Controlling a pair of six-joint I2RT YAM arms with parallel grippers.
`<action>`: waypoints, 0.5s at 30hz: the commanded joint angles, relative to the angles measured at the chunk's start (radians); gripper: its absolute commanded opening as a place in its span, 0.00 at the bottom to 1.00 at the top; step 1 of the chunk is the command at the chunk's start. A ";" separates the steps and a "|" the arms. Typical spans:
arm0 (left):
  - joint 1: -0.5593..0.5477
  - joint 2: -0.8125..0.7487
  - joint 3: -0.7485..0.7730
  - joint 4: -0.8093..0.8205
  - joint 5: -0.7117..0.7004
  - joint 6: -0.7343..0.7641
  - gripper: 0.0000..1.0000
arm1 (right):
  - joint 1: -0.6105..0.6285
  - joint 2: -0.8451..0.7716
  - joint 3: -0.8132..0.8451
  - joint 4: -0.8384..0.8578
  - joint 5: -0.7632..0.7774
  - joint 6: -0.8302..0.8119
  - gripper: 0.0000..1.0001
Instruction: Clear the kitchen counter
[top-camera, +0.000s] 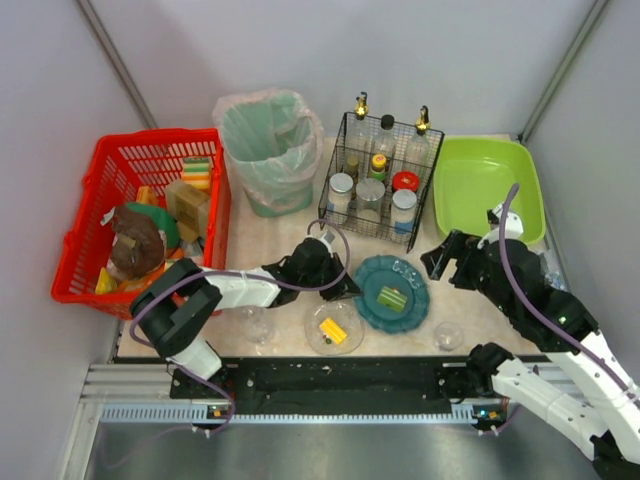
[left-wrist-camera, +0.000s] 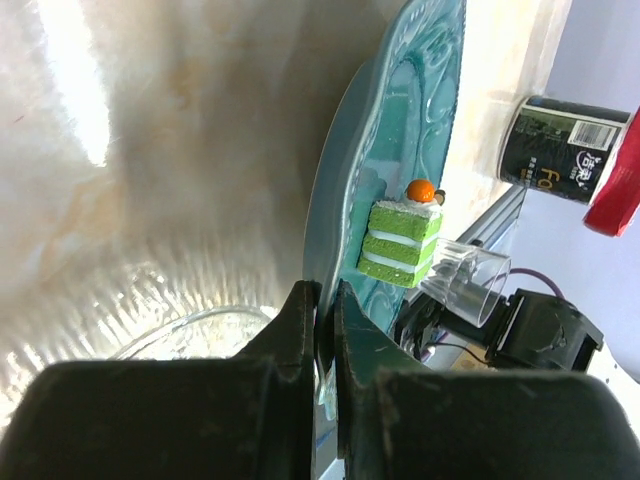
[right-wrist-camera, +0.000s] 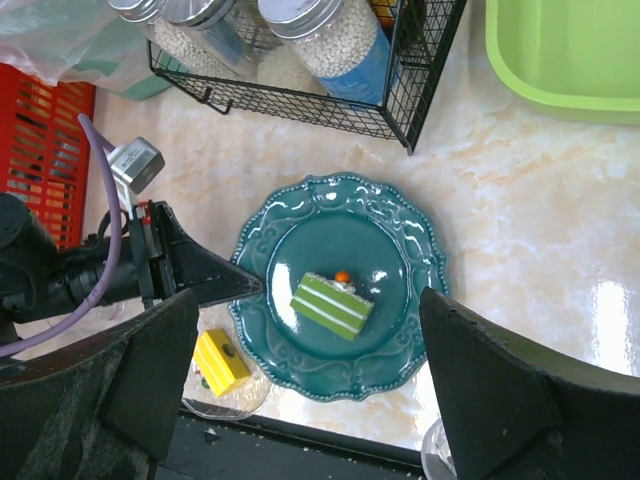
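A teal plate (top-camera: 415, 300) with a green layered cake slice (top-camera: 392, 298) lies on the beige marbled kitchen counter (top-camera: 260, 235) near the front edge. My left gripper (top-camera: 348, 285) is shut on the plate's left rim; the left wrist view shows the rim (left-wrist-camera: 335, 200) pinched between both fingers (left-wrist-camera: 296, 335), with the cake slice (left-wrist-camera: 402, 243) further along. My right gripper (top-camera: 445, 262) is open and empty, hovering above the plate's right side. In the right wrist view the plate (right-wrist-camera: 400, 240) and cake slice (right-wrist-camera: 333, 305) lie below my wide-open right gripper (right-wrist-camera: 308, 300).
A glass bowl (top-camera: 318, 340) holding a yellow block (top-camera: 332, 330) touches the plate's left. Small clear glasses (top-camera: 256, 322) (top-camera: 448, 336) stand near the black-and-silver rail (top-camera: 330, 385). Behind are a red basket (top-camera: 95, 180), a lined bin (top-camera: 270, 150), a wire rack of jars (top-camera: 375, 185) and a green tub (top-camera: 485, 185).
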 joint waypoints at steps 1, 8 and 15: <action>0.044 -0.097 -0.018 0.151 0.133 -0.038 0.00 | -0.008 0.024 -0.008 0.090 -0.013 0.012 0.89; 0.077 -0.170 0.012 0.170 0.197 -0.048 0.00 | -0.008 0.060 -0.043 0.121 -0.019 0.012 0.89; 0.114 -0.287 0.054 0.084 0.222 -0.052 0.00 | -0.008 0.085 -0.092 0.162 -0.034 0.040 0.89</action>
